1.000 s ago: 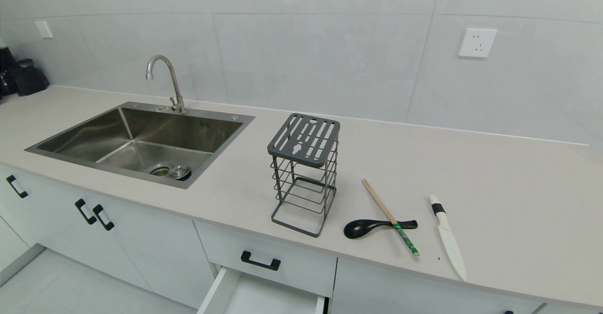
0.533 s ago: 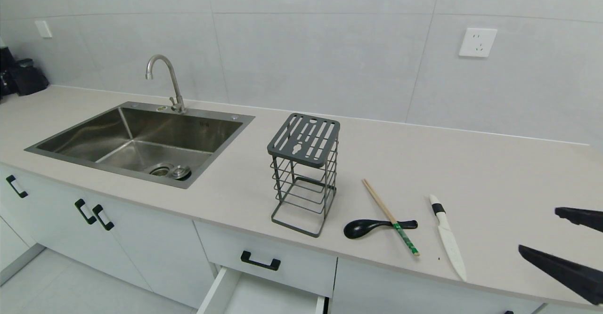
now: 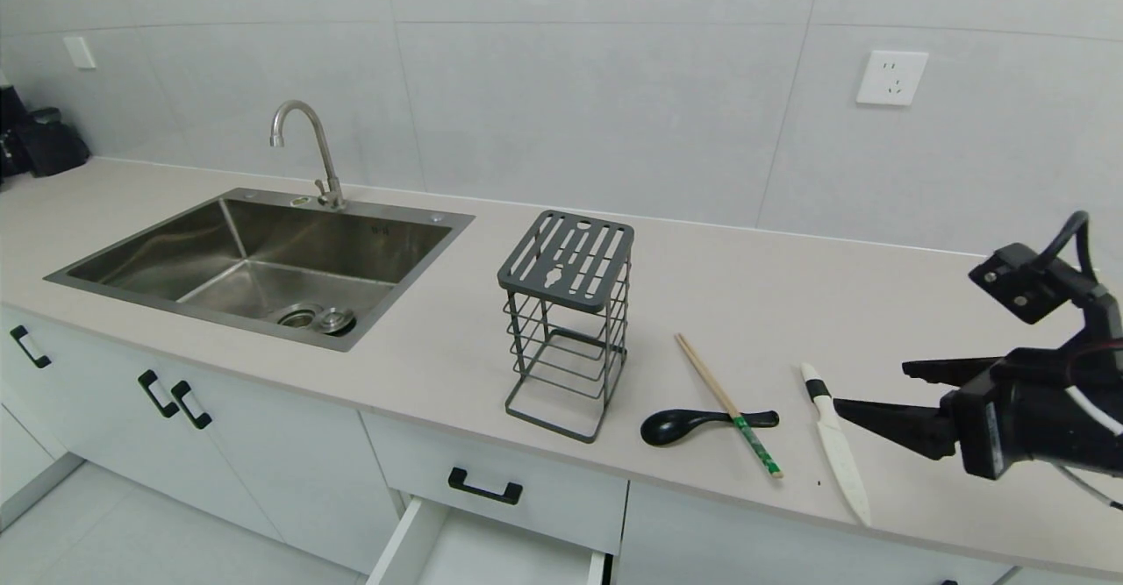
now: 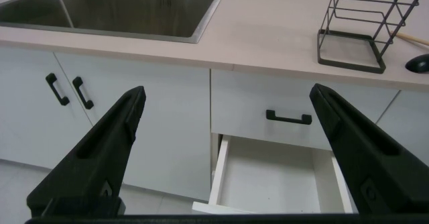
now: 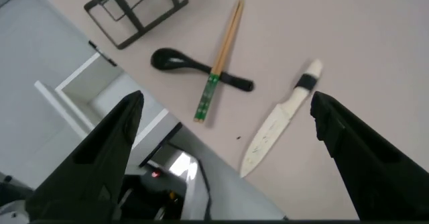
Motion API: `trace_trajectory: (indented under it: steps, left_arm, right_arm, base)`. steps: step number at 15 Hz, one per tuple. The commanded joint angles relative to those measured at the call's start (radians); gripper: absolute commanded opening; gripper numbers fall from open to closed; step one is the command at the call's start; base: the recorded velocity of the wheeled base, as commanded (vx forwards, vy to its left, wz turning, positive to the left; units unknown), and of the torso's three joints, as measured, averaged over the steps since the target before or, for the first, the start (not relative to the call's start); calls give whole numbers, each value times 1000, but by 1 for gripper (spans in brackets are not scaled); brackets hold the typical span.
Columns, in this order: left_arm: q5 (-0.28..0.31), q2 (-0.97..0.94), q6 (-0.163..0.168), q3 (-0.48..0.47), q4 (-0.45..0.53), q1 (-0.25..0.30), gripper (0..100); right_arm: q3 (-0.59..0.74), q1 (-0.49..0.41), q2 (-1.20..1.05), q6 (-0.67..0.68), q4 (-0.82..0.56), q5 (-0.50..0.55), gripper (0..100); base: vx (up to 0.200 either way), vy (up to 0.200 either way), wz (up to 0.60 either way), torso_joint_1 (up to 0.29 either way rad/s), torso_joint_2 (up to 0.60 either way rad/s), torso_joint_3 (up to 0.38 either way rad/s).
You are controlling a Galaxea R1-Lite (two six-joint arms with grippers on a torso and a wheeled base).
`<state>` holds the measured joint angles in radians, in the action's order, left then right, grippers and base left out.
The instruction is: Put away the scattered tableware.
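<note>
At the left of the head view, a steel sink [image 3: 132, 274] with 1 curved faucet [image 3: 309, 151] is set into the countertop [image 3: 790, 304]. Below the counter edge, at lower centre, 1 drawer [image 3: 491, 559] stands pulled open. The left gripper [image 4: 228, 95] hangs in front of it, its 2 fingers spread wide and holding nothing. At centre, a dark wire rack [image 3: 568, 322] stands upright. Just right of it lies a black spoon [image 3: 693, 424], with 2 chopsticks [image 3: 726, 404] lying across its handle. Farther right, a white knife [image 3: 834, 442] lies apart from them. At the right edge, the right gripper [image 3: 873, 386] hovers near the knife, fingers parted and empty.
</note>
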<state>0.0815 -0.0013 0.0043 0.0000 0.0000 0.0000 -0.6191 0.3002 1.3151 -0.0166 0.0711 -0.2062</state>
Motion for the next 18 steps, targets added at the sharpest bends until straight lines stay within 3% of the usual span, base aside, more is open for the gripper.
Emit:
trace_trajectory:
  steps: [1,2,11,14,18]
  left_arm:
    - [0,1,0,0,0,0,100]
    - [0,1,0,0,0,0,100]
    - [0,1,0,0,0,0,100]
    - [0,1,0,0,0,0,100]
    - [0,1,0,0,0,0,100]
  right_arm:
    - [-1,45,47,35,-7,11,100]
    - [-2,76,70,72,-7,79,100]
    - [15,201,265,204,1,136,100]
    - [36,237,412,204,165,209,100]
    - [32,237,480,210,197,248,100]
  base:
    - [0,0,0,0,0,0]
    - [0,0,0,0,0,0]
    - [0,0,0,0,0,0]
    - [0,0,0,0,0,0]
    - [0,0,0,0,0,0]
